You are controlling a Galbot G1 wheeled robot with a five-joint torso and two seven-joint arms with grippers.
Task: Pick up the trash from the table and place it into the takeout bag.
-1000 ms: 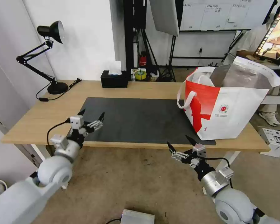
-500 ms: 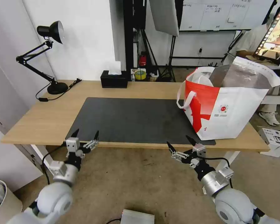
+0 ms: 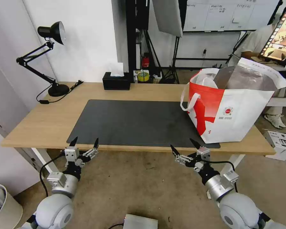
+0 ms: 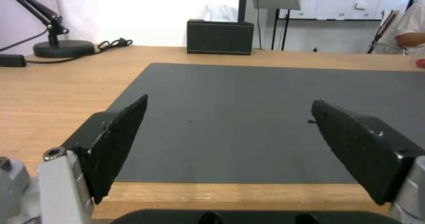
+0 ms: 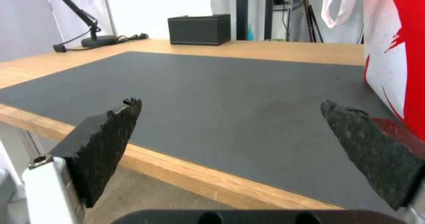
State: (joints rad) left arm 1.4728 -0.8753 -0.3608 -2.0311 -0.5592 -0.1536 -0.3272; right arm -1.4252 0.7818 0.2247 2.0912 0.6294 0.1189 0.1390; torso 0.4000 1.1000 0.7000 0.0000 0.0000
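Left gripper (image 3: 85, 142): fingers spread wide, holding nothing; just off the table's near edge by the mat's left corner, tips a little above the tabletop.
Right gripper (image 3: 184, 146): jaws wide, nothing between them; off the same edge, before the bag's near-left corner.
Arms: both reach up from below toward the table, wrists tilted forward.
Table (image 3: 31, 124): light wood, near edge unobstructed.
Dark grey mat (image 3: 133, 122): bare surface between the grippers and beyond them.
Takeout bag (image 3: 232, 111): upright on the table's right end, overlapping the mat's right edge, mouth open.
Black tissue box (image 3: 116, 81): far edge.
Desk lamp (image 3: 44, 54): far left corner.
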